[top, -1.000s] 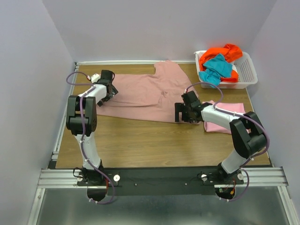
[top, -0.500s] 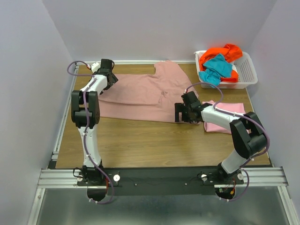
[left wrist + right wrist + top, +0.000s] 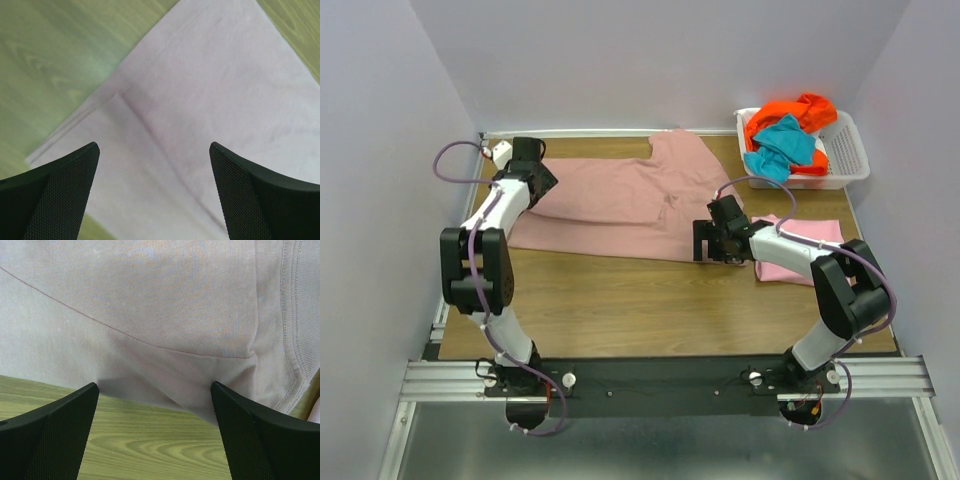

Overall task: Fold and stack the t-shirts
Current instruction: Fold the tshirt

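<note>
Top external footage is showing a large dusty rose-mauve cotton t-shirt (image 3: 620, 205) being spread flat over the far half of the brown wooden counter (image 3: 650, 300), from near the far left corner toward the middle. A brighter light pink cotton t-shirt (image 3: 815, 232), folded into a flat rectangle, is being supported at the counter's right side, just beside the mauve shirt's near right corner. An orange cotton t-shirt (image 3: 790, 112) and a teal cotton t-shirt (image 3: 782, 145) are being carried, crumpled, in a white slotted plastic basket (image 3: 845, 160) at the far right corner, with the teal one lying over the front of the orange one.

The left hand (image 3: 155, 145) is being held over the far left part of the mauve shirt. In the left wrist view its black mesh-textured fingers (image 3: 60, 190) are being held wide apart and nothing is being gripped between them. Below them a doubled layer of cloth with a slanting edge is being shown against bare wood. The cloth is not being touched.

The right hand (image 3: 154, 385) is being held at the mauve shirt's near right hem, its fingers likewise spread wide with nothing clamped. Between them the cloth's edge is being puckered slightly, with a shadow under it, and a stitched hem is being shown at the right.
</note>
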Robot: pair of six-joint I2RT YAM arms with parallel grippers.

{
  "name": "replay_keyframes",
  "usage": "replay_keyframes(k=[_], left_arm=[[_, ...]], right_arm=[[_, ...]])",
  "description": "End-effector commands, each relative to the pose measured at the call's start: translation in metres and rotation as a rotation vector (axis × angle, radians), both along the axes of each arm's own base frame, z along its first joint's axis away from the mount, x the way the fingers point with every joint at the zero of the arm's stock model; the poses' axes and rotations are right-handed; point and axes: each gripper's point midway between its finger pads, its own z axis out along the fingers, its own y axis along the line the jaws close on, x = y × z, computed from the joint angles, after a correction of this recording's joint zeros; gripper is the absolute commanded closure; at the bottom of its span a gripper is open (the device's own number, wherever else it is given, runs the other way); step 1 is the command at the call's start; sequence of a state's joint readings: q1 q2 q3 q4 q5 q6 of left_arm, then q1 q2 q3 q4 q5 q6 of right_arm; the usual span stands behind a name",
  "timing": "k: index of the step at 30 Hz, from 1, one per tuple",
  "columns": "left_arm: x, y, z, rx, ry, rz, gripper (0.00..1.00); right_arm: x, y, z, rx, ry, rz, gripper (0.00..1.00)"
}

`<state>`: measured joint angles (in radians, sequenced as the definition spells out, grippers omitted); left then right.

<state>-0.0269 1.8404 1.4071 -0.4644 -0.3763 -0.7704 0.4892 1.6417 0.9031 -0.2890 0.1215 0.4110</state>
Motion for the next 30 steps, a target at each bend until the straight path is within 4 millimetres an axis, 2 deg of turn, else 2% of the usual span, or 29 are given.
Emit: replay_keyframes(k=[1,3,4,5,8,9,12,13,15,16,17,21,24,26,28,29,30], left_arm=[[-0.033,-0.026,-0.02,-0.053,0.026,-0.089,0.01],[-0.04,-0.042,-0.025,-0.074,0.022,-0.139,0.01],[-0.048,-0.052,-0.035,-0.093,0.04,-0.171,0.01],[-0.05,-0.068,-0.034,-0.103,0.034,-0.216,0.01],[-0.047,-0.09,-0.041,-0.111,0.035,-0.266,0.01],[-0.046,-0.091,-0.043,-0.108,0.046,-0.264,0.01],[-0.026,-0.092,-0.039,-0.091,0.027,-0.252,0.01],[-0.011,-0.09,-0.026,-0.074,-0.009,-0.246,0.01],[0.003,-0.089,-0.029,-0.054,-0.006,-0.243,0.01],[0.019,-0.089,-0.027,-0.041,-0.017,-0.239,0.01],[0.027,-0.09,-0.028,-0.036,-0.015,-0.245,0.01],[0.063,-0.096,-0.037,-0.018,0.016,-0.262,0.01],[0.07,-0.095,-0.03,-0.005,0.015,-0.268,0.01],[0.072,-0.095,-0.011,-0.003,-0.017,-0.27,0.01],[0.064,-0.092,-0.005,0.001,-0.029,-0.266,0.01],[0.059,-0.09,0.015,0.003,-0.067,-0.26,0.01],[0.052,-0.087,0.018,0.01,-0.068,-0.254,0.01]], right_arm=[[-0.04,-0.015,-0.027,-0.044,0.156,-0.003,0.0],[-0.041,-0.014,-0.028,-0.039,0.162,-0.001,0.0],[-0.042,-0.014,-0.029,-0.042,0.164,-0.001,0.0],[-0.042,-0.014,-0.03,-0.042,0.167,0.0,0.0],[-0.042,-0.014,-0.032,-0.043,0.171,-0.003,0.0],[-0.042,-0.015,-0.032,-0.042,0.17,-0.004,0.0],[-0.043,-0.015,-0.032,-0.043,0.166,-0.004,0.0],[-0.043,-0.016,-0.031,-0.043,0.164,-0.005,0.0],[-0.044,-0.016,-0.031,-0.045,0.163,-0.005,0.0],[-0.044,-0.016,-0.031,-0.044,0.164,-0.007,0.0],[-0.045,-0.017,-0.033,-0.047,0.167,-0.007,0.0],[-0.042,-0.018,-0.024,-0.047,0.136,-0.011,0.0],[-0.038,-0.014,-0.014,-0.023,0.11,-0.002,0.0],[-0.036,-0.012,-0.011,-0.013,0.103,0.001,0.0],[-0.033,-0.008,-0.005,0.002,0.092,0.007,0.0],[-0.032,-0.006,-0.002,0.013,0.084,0.009,0.0],[-0.031,-0.006,0.0,0.015,0.078,0.012,0.0]])
